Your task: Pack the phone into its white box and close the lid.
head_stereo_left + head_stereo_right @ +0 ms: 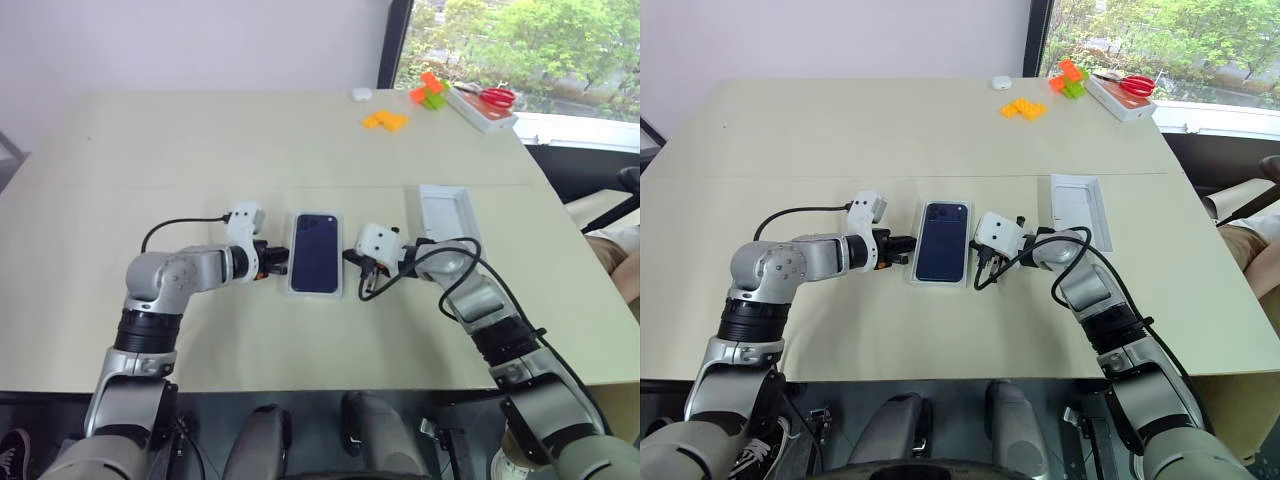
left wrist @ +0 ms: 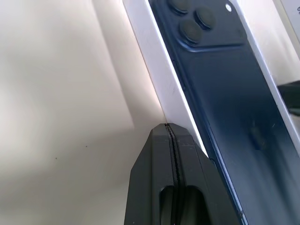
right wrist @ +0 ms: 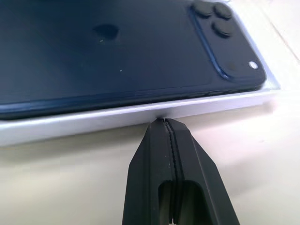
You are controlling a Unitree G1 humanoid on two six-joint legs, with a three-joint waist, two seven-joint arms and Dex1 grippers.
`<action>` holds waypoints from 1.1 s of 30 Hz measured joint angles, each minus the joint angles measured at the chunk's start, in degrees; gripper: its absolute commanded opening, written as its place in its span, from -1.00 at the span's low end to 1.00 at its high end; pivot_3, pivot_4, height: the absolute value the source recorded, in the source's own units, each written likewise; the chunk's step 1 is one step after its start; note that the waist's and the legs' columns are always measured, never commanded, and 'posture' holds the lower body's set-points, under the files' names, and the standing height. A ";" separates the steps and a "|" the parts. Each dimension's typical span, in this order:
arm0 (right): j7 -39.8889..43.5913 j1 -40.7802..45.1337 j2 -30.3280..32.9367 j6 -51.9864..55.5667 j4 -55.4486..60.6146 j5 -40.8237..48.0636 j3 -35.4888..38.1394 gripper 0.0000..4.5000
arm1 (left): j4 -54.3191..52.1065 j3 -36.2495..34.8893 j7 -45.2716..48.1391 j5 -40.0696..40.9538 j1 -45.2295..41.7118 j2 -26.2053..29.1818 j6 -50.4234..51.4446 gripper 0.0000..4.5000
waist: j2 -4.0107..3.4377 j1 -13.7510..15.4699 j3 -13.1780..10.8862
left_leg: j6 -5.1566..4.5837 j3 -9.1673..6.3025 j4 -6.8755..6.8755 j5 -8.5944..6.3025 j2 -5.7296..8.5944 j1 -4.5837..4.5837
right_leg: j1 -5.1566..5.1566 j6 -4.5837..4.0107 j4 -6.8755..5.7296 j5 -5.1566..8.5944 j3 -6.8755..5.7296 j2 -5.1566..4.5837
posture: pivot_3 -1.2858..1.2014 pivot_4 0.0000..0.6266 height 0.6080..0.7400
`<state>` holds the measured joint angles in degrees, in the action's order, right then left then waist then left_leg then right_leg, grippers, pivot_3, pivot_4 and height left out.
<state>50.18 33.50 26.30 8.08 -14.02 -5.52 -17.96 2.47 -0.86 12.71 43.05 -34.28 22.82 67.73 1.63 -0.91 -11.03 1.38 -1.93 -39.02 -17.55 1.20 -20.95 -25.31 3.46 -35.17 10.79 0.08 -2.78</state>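
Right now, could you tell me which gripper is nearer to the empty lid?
The right. The right gripper sits between the boxed phone and the lid; the left gripper is on the phone's far side.

Navy phone point(image 1: 315, 251) flat in white box point(image 1: 297, 288), lid point(image 1: 447, 213) beside

The two eye views look forward and down from the head over the whole table point(image 1: 200, 160), and differ only by a slight sideways offset. The left wrist view looks along its pressed-together fingers point(image 2: 171, 154) from very near at one long side of the box point(image 2: 154, 70); the right wrist view does the same from the opposite long side. All four views share the phone point(image 1: 943, 242) lying in that box.
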 measured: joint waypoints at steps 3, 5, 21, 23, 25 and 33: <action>0.31 0.01 0.06 -0.17 0.02 -0.20 0.01 -0.99 | -1.04 -0.36 0.70 -0.64 0.51 -0.08 0.63 -0.99 | 0.00 0.02 0.00 | 0.00 0.00 0.00 0.00 0.00 -0.01 | 0.00 0.01 0.00 0.00 0.00 0.00 | 0.03 -0.52 1.00; 0.61 0.01 0.11 -0.17 0.25 -0.44 0.02 -0.99 | -1.16 -0.42 1.18 -1.26 0.55 -0.06 0.67 -0.99 | 0.00 0.02 0.00 | 0.00 0.00 0.00 0.00 0.00 -0.01 | -0.01 0.01 0.01 0.00 0.00 0.00 | 0.03 -0.52 1.00; 3.05 5.96 1.95 0.52 3.56 1.34 1.95 -0.99 | -3.35 -5.75 3.94 -1.82 -5.52 -0.67 3.40 -0.99 | -0.01 0.23 -0.03 | 0.01 -0.07 0.00 0.00 0.02 -0.14 | -0.08 0.04 0.04 -0.02 -0.05 -0.02 | 0.03 -0.52 1.00; 2.81 6.26 0.26 1.80 4.29 2.69 2.80 -0.99 | -3.59 -7.21 3.13 -1.13 -6.97 -3.38 3.59 -0.99 | -0.01 0.18 -0.03 | 0.01 -0.07 0.00 -0.01 0.02 -0.17 | -0.09 0.08 0.07 -0.05 -0.04 -0.04 | 0.03 -0.52 1.00; 2.37 6.16 -1.25 3.02 4.95 3.53 2.75 -0.99 | -3.63 -7.66 2.36 -1.13 -7.22 -5.31 4.32 -0.99 | -0.01 0.06 -0.03 | 0.00 -0.05 0.00 -0.02 0.03 -0.18 | -0.13 0.08 0.05 -0.05 -0.02 -0.05 | 0.03 -0.52 1.00; -1.43 1.54 -2.54 0.14 3.70 -0.47 -0.82 -0.99 | -4.44 -1.60 3.76 -5.17 -1.69 -3.41 3.60 -0.99 | -0.01 -0.03 -0.03 | 0.02 -0.03 0.02 -0.01 0.01 -0.19 | -0.18 0.07 0.02 -0.05 -0.01 -0.02 | 0.03 -0.52 1.00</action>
<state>48.75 35.04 23.75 8.22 -10.31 -6.00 -18.78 -1.97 -2.46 16.47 37.88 -35.97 19.41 71.32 1.62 -0.94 -11.06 1.40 -1.96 -39.00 -17.56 1.21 -21.14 -25.48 3.53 -35.15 10.74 0.07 -2.80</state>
